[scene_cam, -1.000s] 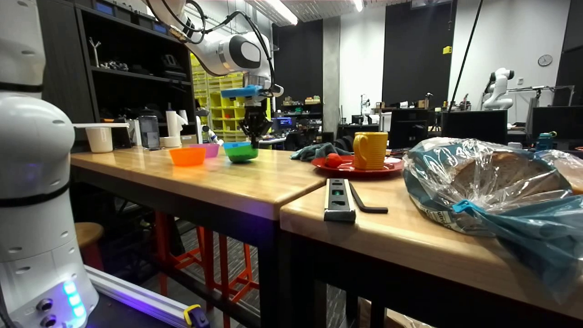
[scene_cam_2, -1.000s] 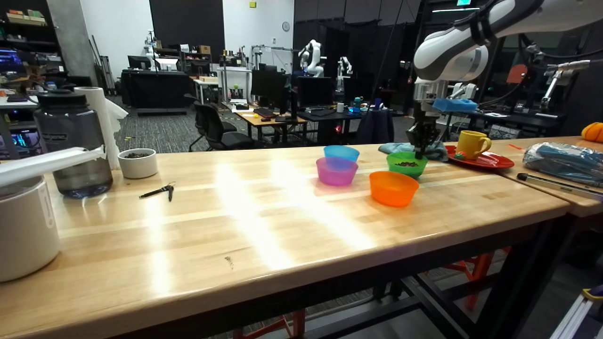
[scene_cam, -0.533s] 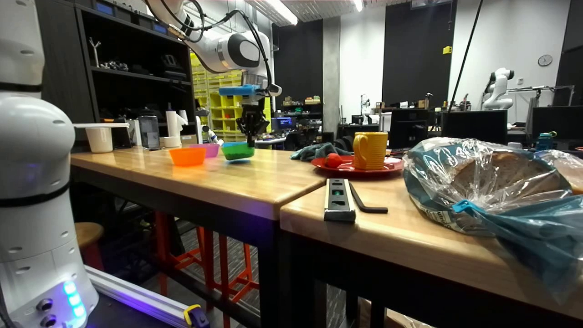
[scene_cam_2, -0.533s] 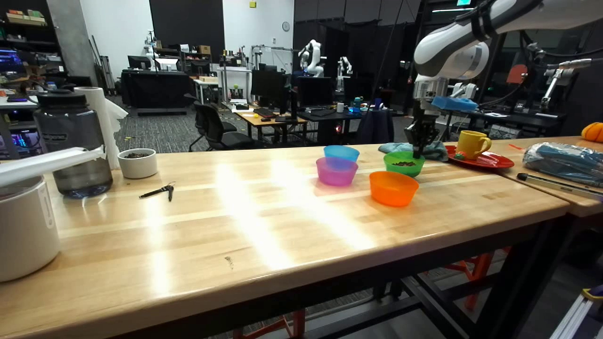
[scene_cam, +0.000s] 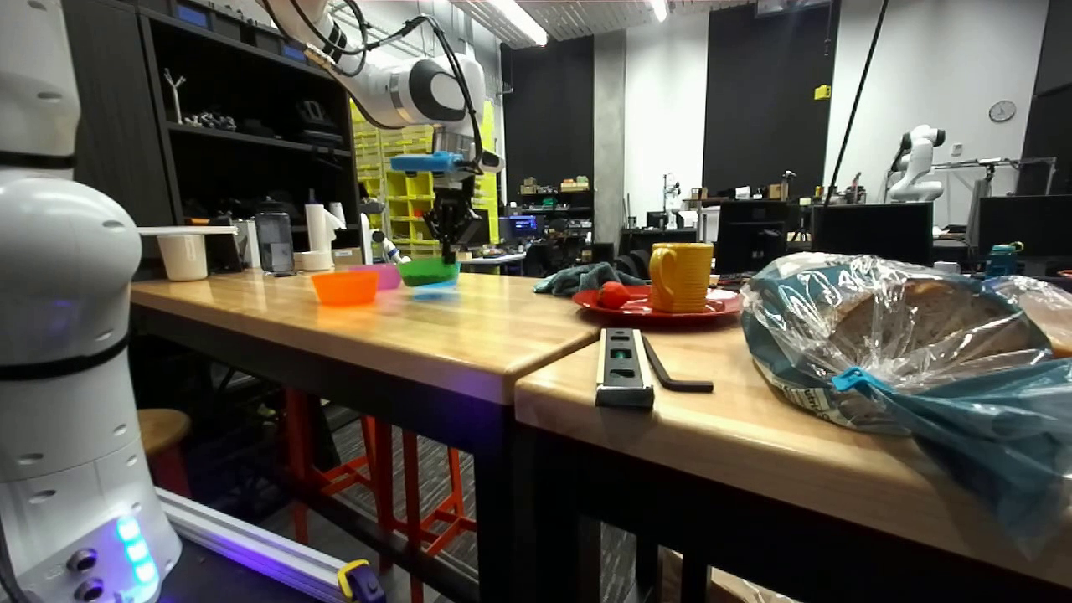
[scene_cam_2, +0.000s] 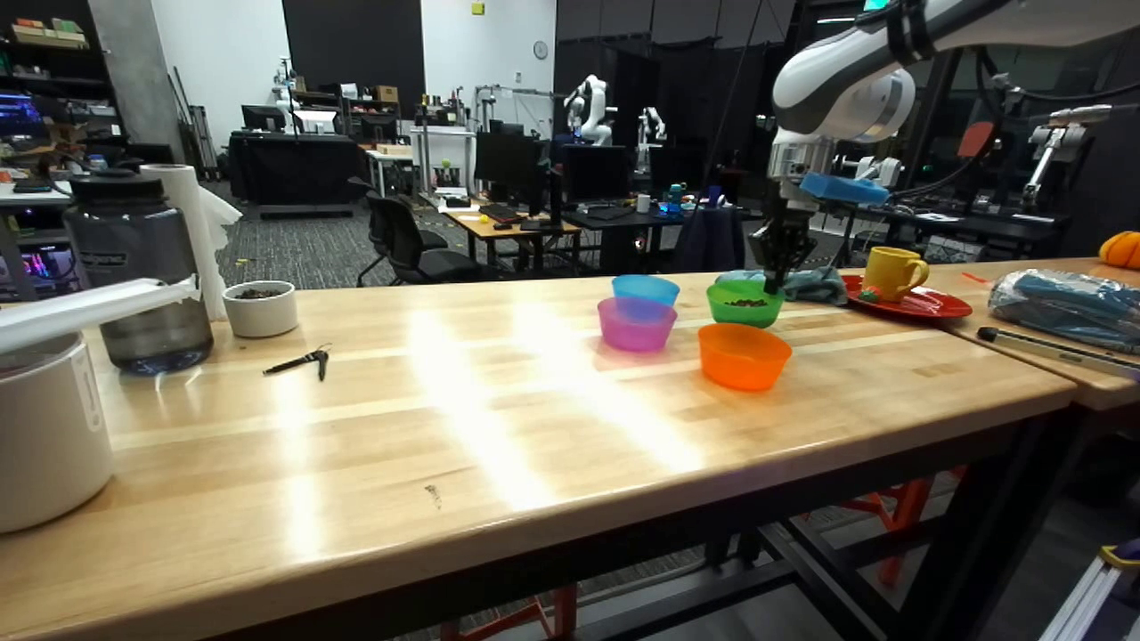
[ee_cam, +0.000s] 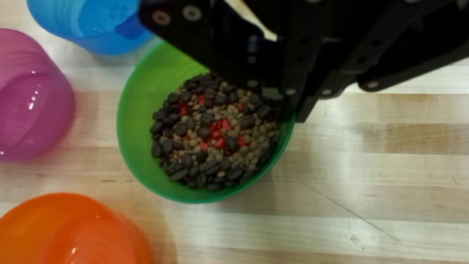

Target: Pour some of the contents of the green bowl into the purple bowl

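The green bowl [ee_cam: 137, 121] hangs a little above the table, roughly level, with dark beans, tan grains and red bits inside. My gripper [ee_cam: 295, 113] is shut on its rim, one finger inside and one outside. In both exterior views the gripper [scene_cam_2: 773, 283] comes down from above onto the edge of the green bowl [scene_cam: 423, 271]. The purple bowl [ee_cam: 36, 106] stands on the table apart from the green one, at the left edge of the wrist view. In an exterior view the purple bowl [scene_cam_2: 636, 331] sits to the left of the green bowl; no contents show in it.
A blue bowl [ee_cam: 106, 33] stands close to the purple one. An orange bowl [scene_cam_2: 744, 361] is on the table close by. A teal cloth [scene_cam_2: 815, 287] and a red plate [scene_cam_2: 935, 307] with a yellow mug [scene_cam_2: 891, 270] lie beyond the gripper.
My gripper has carried the green bowl leftward in both exterior views and slightly up. The blue bowl now shows beneath the green one in an exterior view. The other bowls have not moved.
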Action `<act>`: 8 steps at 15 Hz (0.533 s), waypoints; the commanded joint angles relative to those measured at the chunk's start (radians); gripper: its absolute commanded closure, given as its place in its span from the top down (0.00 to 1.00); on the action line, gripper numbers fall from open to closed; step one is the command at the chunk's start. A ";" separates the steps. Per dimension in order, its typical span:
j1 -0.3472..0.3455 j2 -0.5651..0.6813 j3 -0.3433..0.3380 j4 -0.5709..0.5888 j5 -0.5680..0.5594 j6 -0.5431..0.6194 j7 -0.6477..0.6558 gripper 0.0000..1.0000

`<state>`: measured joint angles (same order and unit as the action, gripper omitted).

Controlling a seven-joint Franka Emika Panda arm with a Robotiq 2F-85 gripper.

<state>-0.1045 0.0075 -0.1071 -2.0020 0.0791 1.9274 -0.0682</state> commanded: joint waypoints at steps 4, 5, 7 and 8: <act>0.040 -0.045 0.042 0.039 -0.017 -0.001 0.101 0.01; 0.046 -0.048 0.048 0.042 -0.024 0.006 0.112 0.01; 0.056 -0.055 0.058 0.048 -0.037 0.014 0.132 0.01; 0.059 -0.058 0.062 0.049 -0.044 0.023 0.144 0.01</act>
<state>-0.0570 -0.0208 -0.0584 -1.9537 0.0653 1.9374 0.0289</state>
